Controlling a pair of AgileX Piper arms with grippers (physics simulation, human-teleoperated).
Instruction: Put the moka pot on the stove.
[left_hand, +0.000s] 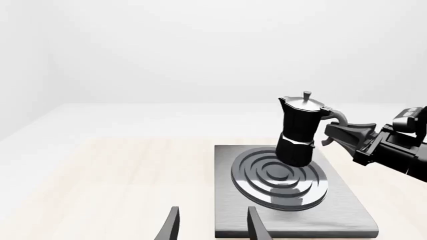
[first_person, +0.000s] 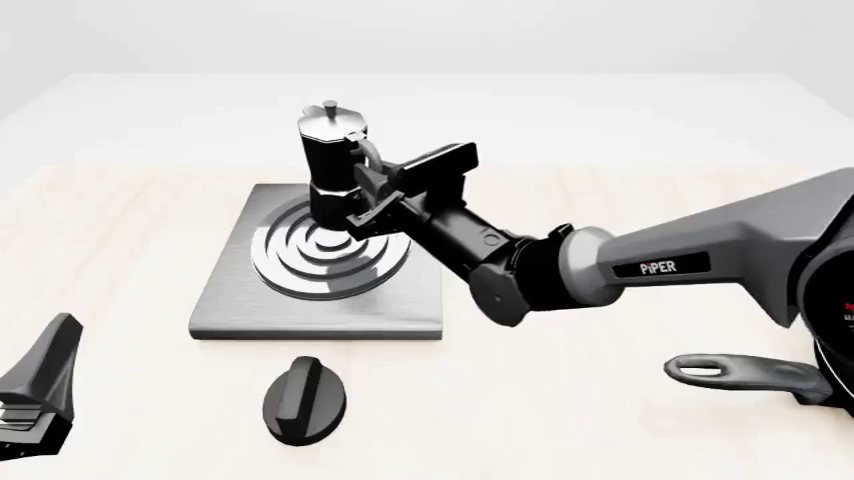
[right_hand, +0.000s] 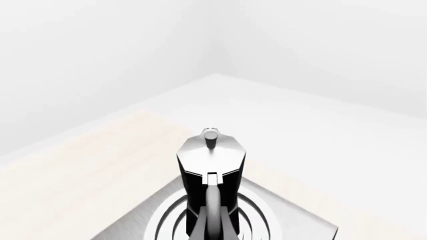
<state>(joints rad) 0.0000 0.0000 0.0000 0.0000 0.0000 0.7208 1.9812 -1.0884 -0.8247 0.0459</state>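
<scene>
Right hand (first_person: 380, 200) grips the moka pot (first_person: 334, 160) by its handle, upright on the stove (first_person: 227, 290), seemingly touching; left hand (left_hand: 210, 222) open.

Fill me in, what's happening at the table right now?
The right gripper is at the curved handle of the small black faceted moka pot with the silver lid. The pot stands upright on the shiny concentric ring burner of the flat grey metal stove, towards the far side of the rings. Whether the fingers are clamped on the handle or just beside it is unclear. The left gripper sits idle and open at the near left, holding nothing. A black oval knob lies on the table in front of the stove.
</scene>
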